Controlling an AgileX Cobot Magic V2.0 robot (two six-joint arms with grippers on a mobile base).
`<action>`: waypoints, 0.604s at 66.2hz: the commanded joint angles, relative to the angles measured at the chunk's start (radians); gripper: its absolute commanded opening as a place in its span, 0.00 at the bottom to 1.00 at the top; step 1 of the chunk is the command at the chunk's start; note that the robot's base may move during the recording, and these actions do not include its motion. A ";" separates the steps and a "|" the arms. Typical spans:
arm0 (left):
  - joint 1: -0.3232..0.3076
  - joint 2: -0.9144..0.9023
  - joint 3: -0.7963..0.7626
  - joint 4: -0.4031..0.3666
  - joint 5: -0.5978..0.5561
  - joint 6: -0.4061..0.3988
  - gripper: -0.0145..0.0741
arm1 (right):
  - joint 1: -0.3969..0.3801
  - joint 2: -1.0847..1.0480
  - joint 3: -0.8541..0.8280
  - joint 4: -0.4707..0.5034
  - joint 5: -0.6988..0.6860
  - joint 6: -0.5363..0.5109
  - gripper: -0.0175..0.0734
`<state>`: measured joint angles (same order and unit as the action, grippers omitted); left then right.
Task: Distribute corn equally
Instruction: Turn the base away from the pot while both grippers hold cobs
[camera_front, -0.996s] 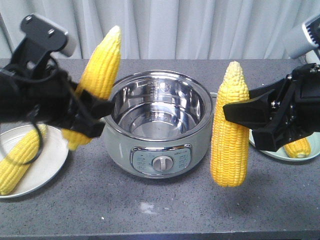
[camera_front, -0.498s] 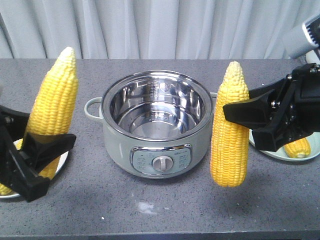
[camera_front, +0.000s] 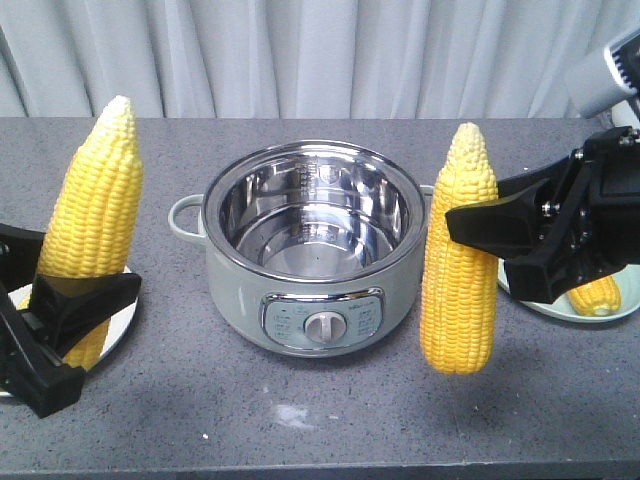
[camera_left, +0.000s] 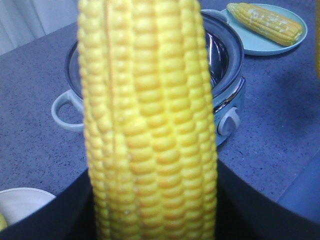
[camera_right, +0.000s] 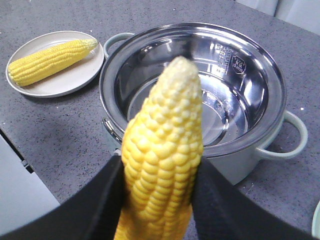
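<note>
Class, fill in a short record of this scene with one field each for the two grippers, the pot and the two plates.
left gripper: shut on left corn, held upright
right gripper: shut on right corn, held upright beside the pot
pot: empty, between the two grippers
left plate: third corn lies on it
right plate: fourth corn lies on it
</note>
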<state>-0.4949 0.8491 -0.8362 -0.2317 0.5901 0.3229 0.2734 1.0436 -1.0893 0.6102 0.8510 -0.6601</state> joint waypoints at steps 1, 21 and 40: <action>-0.004 -0.007 -0.027 -0.012 -0.069 -0.005 0.51 | 0.001 -0.017 -0.025 0.033 -0.048 -0.005 0.42; -0.004 -0.007 -0.027 -0.012 -0.069 -0.005 0.51 | 0.001 -0.017 -0.025 0.033 -0.048 -0.005 0.42; -0.004 -0.007 -0.027 -0.012 -0.069 -0.005 0.51 | 0.001 -0.017 -0.025 0.033 -0.048 -0.005 0.42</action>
<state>-0.4949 0.8491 -0.8362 -0.2317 0.5909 0.3229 0.2734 1.0436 -1.0893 0.6102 0.8519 -0.6601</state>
